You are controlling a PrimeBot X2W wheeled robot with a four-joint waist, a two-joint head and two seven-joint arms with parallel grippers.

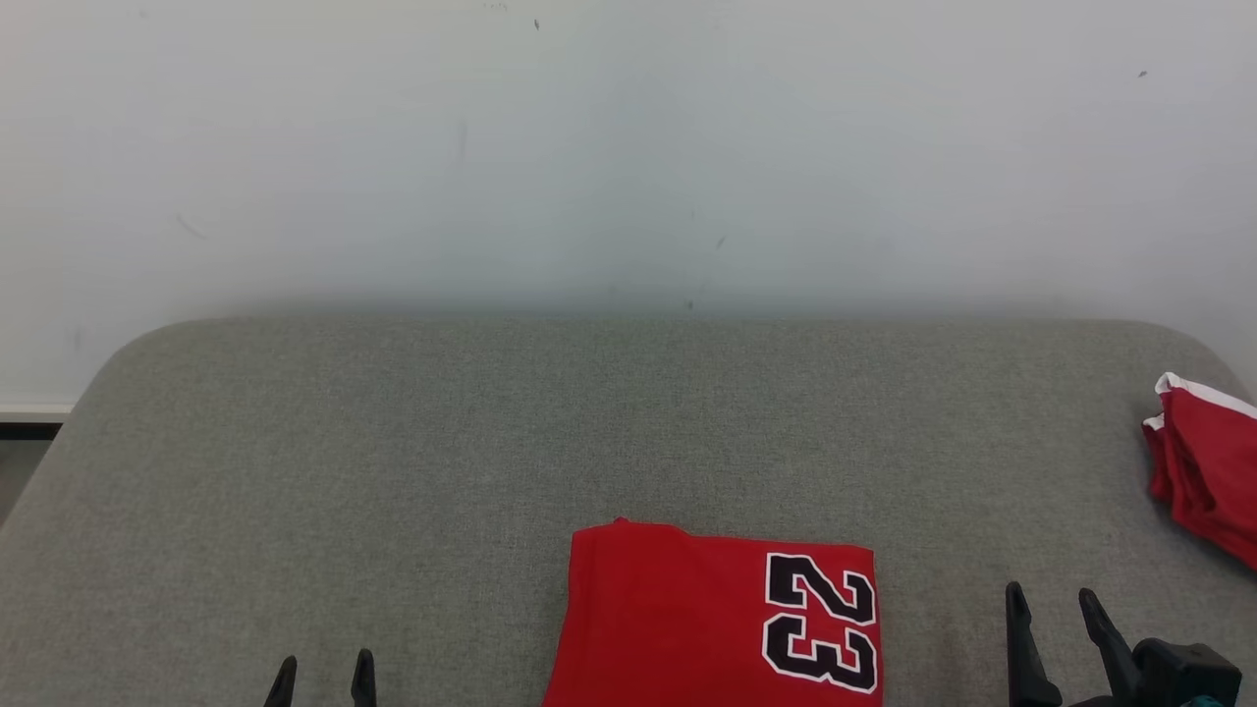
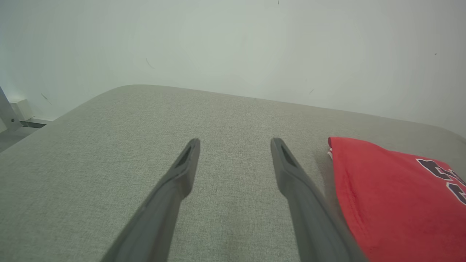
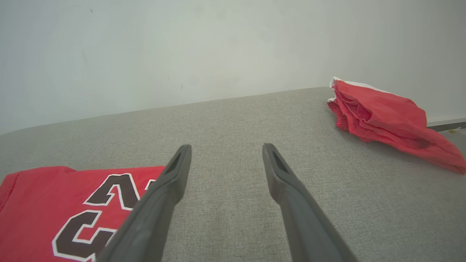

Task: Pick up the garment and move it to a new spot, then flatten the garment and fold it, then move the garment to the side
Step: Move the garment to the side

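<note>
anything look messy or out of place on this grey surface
The red garment at the far right edge of the grey surface lies in a rumpled heap, layers askew; the folded jersey marked 23 lies flat.

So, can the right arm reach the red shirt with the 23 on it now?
Probably yes: the right gripper is open and empty, close beside the shirt, with bare grey padding between them.

red garment (image 1: 668,619), black 23 on top, folded flat on the grey pad (image 1: 393,471).
</note>
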